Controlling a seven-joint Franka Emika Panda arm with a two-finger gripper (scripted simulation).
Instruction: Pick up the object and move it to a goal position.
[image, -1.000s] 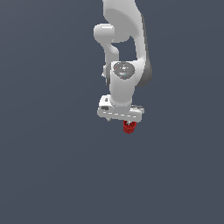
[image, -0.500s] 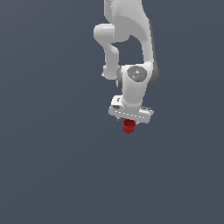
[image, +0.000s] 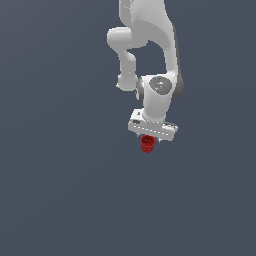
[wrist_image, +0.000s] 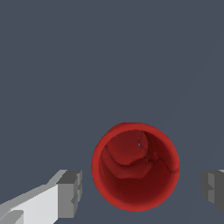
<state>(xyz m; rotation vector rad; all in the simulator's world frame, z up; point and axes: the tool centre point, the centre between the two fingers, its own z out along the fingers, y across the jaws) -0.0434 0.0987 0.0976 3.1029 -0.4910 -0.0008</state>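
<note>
White arm over plain grey ground; small dark-red cup just beneath its jaws; grip unclear

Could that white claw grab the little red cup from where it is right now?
Probably yes. The red cup sits between the claw's two open fingers, with a gap on each side and nothing else in between.

arm bent downward, gripper fingers spread apart

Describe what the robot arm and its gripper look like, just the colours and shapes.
The arm is glossy white, built of rounded, bulbous segments, with a grey circular cap on the wrist joint. The gripper is a flat white bar. In the wrist view its fingers are white and blocky with grey pads. No cables show.
</note>
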